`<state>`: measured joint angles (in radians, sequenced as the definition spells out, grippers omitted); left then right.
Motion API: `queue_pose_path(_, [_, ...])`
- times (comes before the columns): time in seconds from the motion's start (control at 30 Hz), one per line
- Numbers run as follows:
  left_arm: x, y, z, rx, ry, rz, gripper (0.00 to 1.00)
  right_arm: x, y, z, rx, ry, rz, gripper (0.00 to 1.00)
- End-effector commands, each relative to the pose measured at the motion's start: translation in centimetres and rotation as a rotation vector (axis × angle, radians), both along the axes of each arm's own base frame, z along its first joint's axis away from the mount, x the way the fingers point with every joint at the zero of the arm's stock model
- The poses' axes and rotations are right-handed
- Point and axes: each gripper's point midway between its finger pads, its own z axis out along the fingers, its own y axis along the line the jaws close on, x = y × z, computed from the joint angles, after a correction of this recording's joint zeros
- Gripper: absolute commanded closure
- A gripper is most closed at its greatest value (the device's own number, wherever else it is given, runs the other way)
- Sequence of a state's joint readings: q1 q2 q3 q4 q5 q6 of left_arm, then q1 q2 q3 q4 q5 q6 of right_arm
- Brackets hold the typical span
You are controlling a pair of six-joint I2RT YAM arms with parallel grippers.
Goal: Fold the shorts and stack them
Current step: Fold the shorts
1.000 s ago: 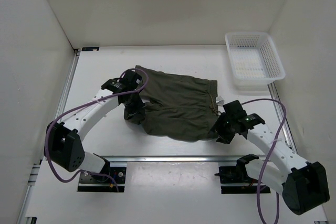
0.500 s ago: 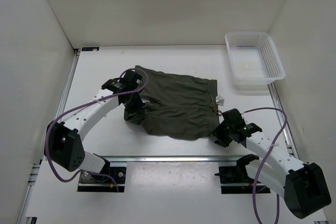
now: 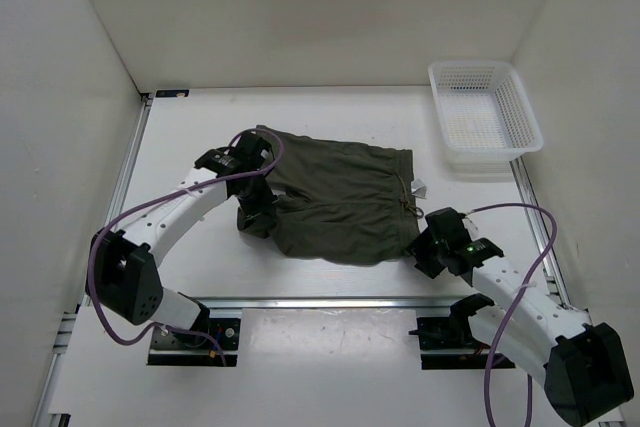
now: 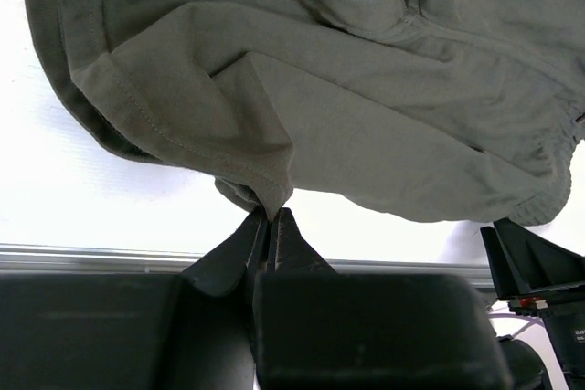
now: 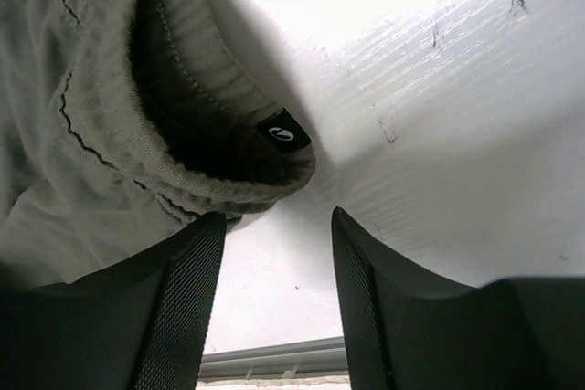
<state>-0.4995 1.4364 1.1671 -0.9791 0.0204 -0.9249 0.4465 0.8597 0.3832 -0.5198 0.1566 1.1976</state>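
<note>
The dark olive-green shorts [image 3: 340, 197] lie spread on the white table, waistband with drawstring and white tag [image 3: 419, 189] to the right. My left gripper [image 3: 257, 215] is shut on the hem of the shorts' left edge; the left wrist view shows the fingers [image 4: 272, 226] pinching a fold of the shorts [image 4: 302, 70]. My right gripper [image 3: 418, 253] is open at the near right corner of the waistband. The right wrist view shows its fingers [image 5: 279, 235] apart and empty, just short of the waistband [image 5: 183, 134] with a small black label [image 5: 282, 131].
A white plastic basket [image 3: 484, 115] stands at the back right. White walls enclose the table on three sides. A metal rail [image 3: 330, 302] runs along the near edge between the arm bases.
My right gripper has drawn back toward the near edge and now sits just off the waistband corner. The shorts' near right edge has settled flatter. The left arm has not moved.
</note>
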Motion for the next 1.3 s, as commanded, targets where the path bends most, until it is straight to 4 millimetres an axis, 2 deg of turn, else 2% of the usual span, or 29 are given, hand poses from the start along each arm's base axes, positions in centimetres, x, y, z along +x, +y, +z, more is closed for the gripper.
queue_pose_path(0.0, [1.4,-0.5,1.3,-0.012,-0.056,0.003,0.9,1.0,-0.4,0.7,-0.027,-0.052,-0.013,0.44])
queue_pose_path(0.23, [1.3,-0.5,1.3,-0.009,-0.058,-0.005,0.9,1.2,-0.3,0.8,-0.027,-0.062,-0.005,0.44])
queue_pose_path(0.37, [1.4,-0.5,1.1,-0.005,-0.05,-0.005,0.9,2.2,-0.3,0.9,-0.043,-0.084,-0.01,0.44])
queue_pose_path(0.57, [1.4,-0.5,1.1,-0.005,-0.05,-0.005,0.9,3.6,-0.4,-0.6,-0.11,-0.039,-0.007,0.44])
queue_pose_path(0.6, [1.3,-0.5,1.0,-0.002,-0.051,-0.014,0.9,4.2,-0.1,-0.2,-0.111,-0.038,-0.007,0.47])
queue_pose_path(0.67, [1.4,-0.3,1.0,0.006,-0.055,-0.01,0.9,4.0,-0.4,-1.6,-0.161,0.036,0.002,0.49])
queue_pose_path(0.7, [1.4,-0.3,1.0,0.006,-0.055,-0.01,0.9,4.7,-0.1,-1.2,-0.164,0.043,0.002,0.52])
queue_pose_path(0.73, [1.2,-0.2,1.0,0.01,-0.047,-0.011,0.9,4.3,-0.3,-2.2,-0.199,0.103,0.018,0.54])
queue_pose_path(0.77, [1.2,-0.2,1.0,0.01,-0.047,-0.011,0.9,4.3,-0.1,-2.3,-0.218,0.117,0.027,0.57])
queue_pose_path(0.9, [1.1,0.0,0.6,0.022,-0.043,-0.007,0.9,5.0,0.2,-2.4,-0.276,0.151,0.043,0.81])
queue_pose_path(1.0, [1.0,0.3,0.5,0.034,-0.039,-0.004,0.9,5.4,0.2,-1.6,-0.289,0.133,0.032,0.92])
queue_pose_path(1.03, [1.1,0.4,0.5,0.043,-0.044,0.0,0.9,4.8,-0.4,-1.6,-0.315,0.149,0.028,0.98])
queue_pose_path(1.13, [1.2,0.9,1.2,0.06,-0.057,0.008,0.9,4.8,-1.1,0.1,-0.335,0.114,0.024,1.0])
queue_pose_path(1.27, [0.1,2.6,1.3,0.087,-0.044,0.027,0.9,3.0,-2.2,2.7,-0.339,0.087,0.057,1.0])
